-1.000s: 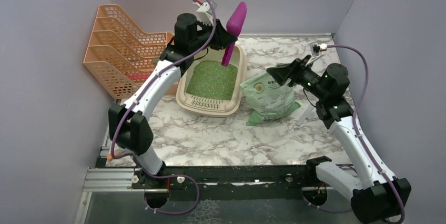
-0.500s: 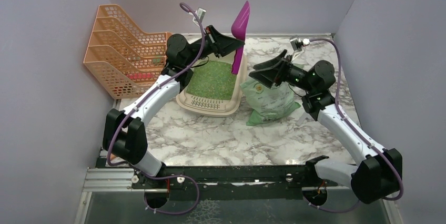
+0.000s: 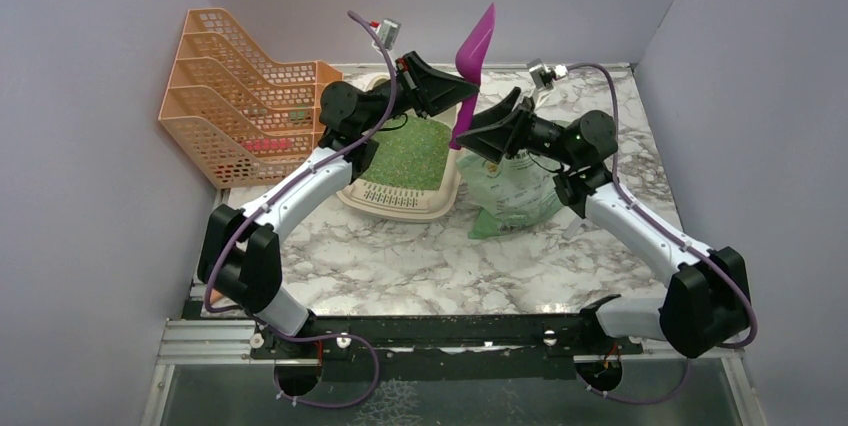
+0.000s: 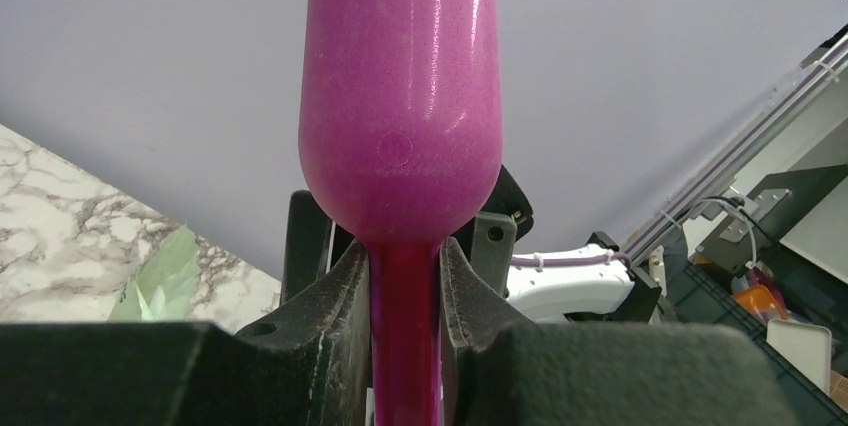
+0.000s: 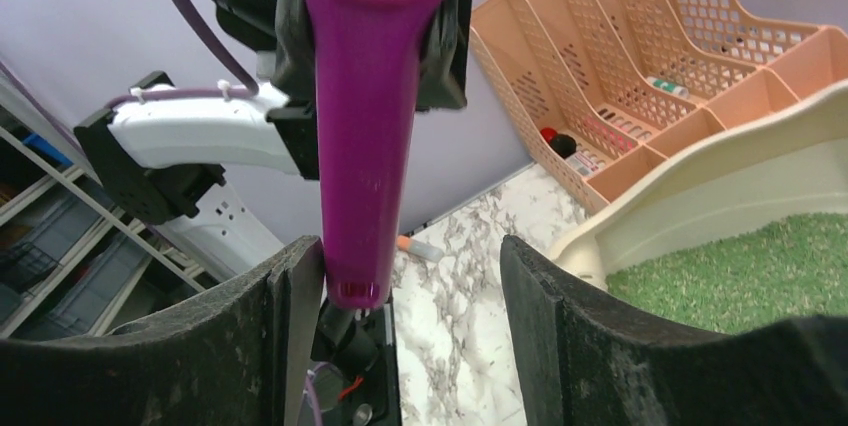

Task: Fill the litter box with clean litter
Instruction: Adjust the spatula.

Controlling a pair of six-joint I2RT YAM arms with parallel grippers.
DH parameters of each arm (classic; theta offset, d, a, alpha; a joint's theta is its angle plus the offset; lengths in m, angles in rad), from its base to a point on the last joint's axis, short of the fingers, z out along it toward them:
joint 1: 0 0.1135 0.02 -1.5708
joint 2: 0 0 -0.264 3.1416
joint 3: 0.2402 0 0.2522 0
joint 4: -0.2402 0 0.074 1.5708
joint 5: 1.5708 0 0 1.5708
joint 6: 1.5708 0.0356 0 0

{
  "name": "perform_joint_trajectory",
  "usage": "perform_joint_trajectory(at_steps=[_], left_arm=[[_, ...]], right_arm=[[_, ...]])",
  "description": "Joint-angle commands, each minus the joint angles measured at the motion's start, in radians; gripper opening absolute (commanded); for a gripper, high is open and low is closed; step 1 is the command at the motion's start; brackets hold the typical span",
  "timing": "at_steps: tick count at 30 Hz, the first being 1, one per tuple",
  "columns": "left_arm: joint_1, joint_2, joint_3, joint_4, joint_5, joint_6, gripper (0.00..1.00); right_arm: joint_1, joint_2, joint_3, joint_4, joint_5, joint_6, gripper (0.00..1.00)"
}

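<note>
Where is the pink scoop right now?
In the top view the pink scoop stands nearly upright in mid-air at the back middle, clamped by the left gripper over the litter box's far right corner, its handle end between the right gripper's open fingers.

Top cam sat high behind the arm bases, tilted down and forward: whole table (image 3: 400, 256) in frame, bases along the bottom edge. Left wrist cam looked out along left gripper (image 4: 403, 276), very close; magenta scoop (image 4: 400, 96) filled the centre, wall behind. Right wrist cam looked out through right gripper (image 5: 410, 276), also close: same scoop centre left, file rack (image 5: 640, 66) upper right, litter box (image 5: 700, 196) at right edge. All three shared the scoop; wrist cams faced each other across it.
</note>
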Motion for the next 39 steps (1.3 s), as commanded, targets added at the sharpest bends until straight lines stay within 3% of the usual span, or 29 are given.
perform_joint_trajectory(at_steps=[1,4,8,14,15,16,17,20,21,22,26,30,32,35,39], left_arm=[[-0.011,0.008,-0.023,0.118,0.022,-0.043,0.00],[-0.011,0.022,-0.020,0.154,0.024,-0.063,0.00],[-0.011,0.040,-0.011,0.185,0.031,-0.074,0.00],[-0.011,0.057,-0.007,0.195,0.052,-0.067,0.01],[-0.009,0.058,-0.007,0.192,0.060,-0.059,0.17],[-0.006,0.055,-0.009,0.181,0.069,-0.047,0.39],[0.000,0.050,-0.012,0.161,0.075,-0.031,0.52],[0.024,0.015,-0.026,0.035,0.070,0.062,0.75],[0.034,0.002,-0.028,-0.014,0.067,0.099,0.90],[0.045,-0.009,-0.027,-0.077,0.065,0.136,0.98],[0.083,-0.057,-0.002,-0.362,0.033,0.316,0.99],[0.084,-0.084,0.154,-0.897,-0.162,0.656,0.99],[0.084,-0.076,0.240,-1.082,-0.242,0.779,0.99],[0.084,-0.087,0.308,-1.211,-0.312,0.874,0.99],[0.084,-0.102,0.370,-1.265,-0.300,0.928,0.99]], right_arm=[[0.006,0.044,0.059,0.128,-0.019,0.070,0.68],[0.011,0.057,0.061,0.170,-0.011,0.090,0.67],[0.015,0.060,0.070,0.164,-0.016,0.079,0.59],[0.018,0.055,0.070,0.135,-0.043,0.060,0.16],[0.018,0.038,0.068,0.087,-0.027,0.025,0.11],[0.018,0.017,0.066,0.032,-0.001,-0.013,0.07],[0.019,-0.005,0.063,-0.030,0.035,-0.053,0.05],[0.018,-0.074,0.062,-0.230,0.174,-0.167,0.01],[0.018,-0.092,0.066,-0.311,0.217,-0.207,0.01],[0.018,-0.109,0.072,-0.369,0.252,-0.251,0.01],[0.018,-0.153,0.150,-0.686,0.439,-0.457,0.01],[0.019,-0.199,0.200,-0.882,0.567,-0.708,0.01],[0.018,-0.221,0.209,-0.947,0.602,-0.874,0.01],[0.018,-0.232,0.230,-1.047,0.636,-1.062,0.01],[0.020,-0.236,0.269,-1.176,0.634,-1.245,0.01]])
